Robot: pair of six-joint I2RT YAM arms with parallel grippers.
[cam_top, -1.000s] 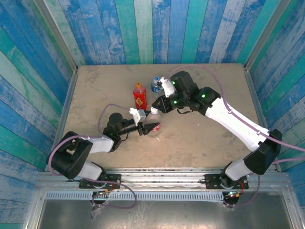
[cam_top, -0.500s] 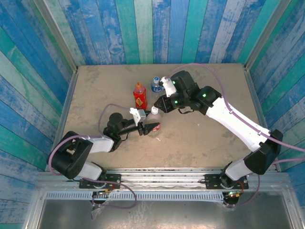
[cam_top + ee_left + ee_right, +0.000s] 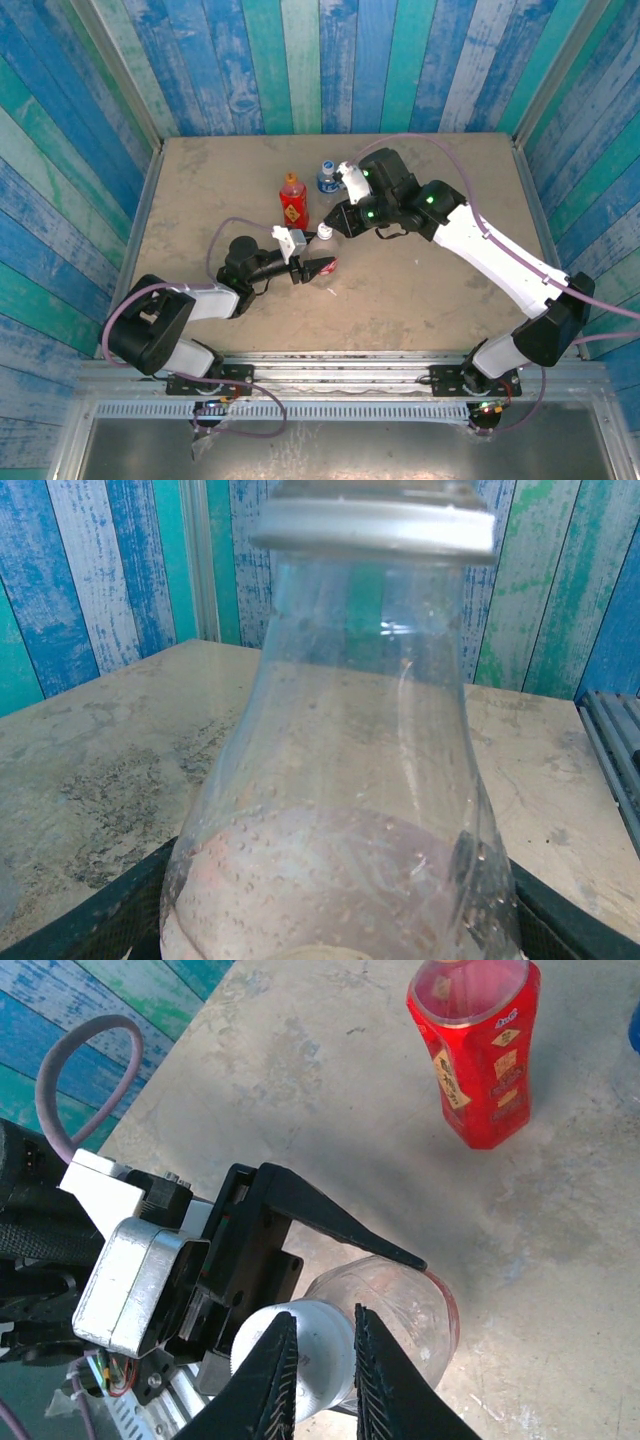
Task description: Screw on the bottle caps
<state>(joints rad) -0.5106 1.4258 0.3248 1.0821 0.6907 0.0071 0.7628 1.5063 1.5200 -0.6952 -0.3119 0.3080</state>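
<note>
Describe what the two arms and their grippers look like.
The left arm and right arm mix black joints with white shells; a purple cable trails along each. Small green lights glow on the right one. The right gripper has black ribbed fingers; the left gripper has pointed black fingers and a white-and-silver block behind them.

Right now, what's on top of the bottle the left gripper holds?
A white cap sits on the clear bottle, at the tips of the shut right gripper. It covers the neck threads, so seating can't be seen.
</note>
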